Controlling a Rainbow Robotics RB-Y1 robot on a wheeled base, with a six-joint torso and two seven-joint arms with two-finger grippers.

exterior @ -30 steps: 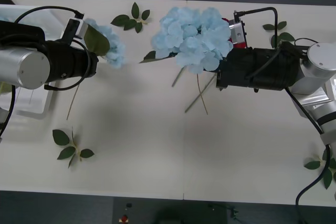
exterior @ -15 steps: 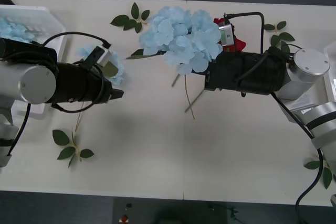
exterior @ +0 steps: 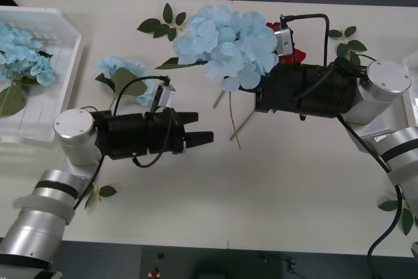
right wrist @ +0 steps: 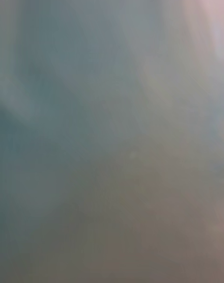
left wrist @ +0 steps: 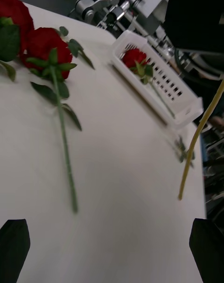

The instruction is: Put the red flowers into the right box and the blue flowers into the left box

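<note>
Blue flowers [exterior: 228, 44] bunched mid-table at the right gripper [exterior: 260, 93] (fingers hidden, likely held), red flowers [left wrist: 44, 45] on the tabletop, more blue in the left box [exterior: 62, 89], left gripper [exterior: 199, 136] spread wide, empty

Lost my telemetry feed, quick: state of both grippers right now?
Left gripper: open, empty, over the table mid-front.
Right gripper: behind the blue flowers; shut, likely holding them.

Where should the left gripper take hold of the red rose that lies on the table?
Probably the bare lower stem of the red rose, below its leaves. It lies flat and thin on the table, so the open left gripper should come from above, fingers across the stem.
</note>
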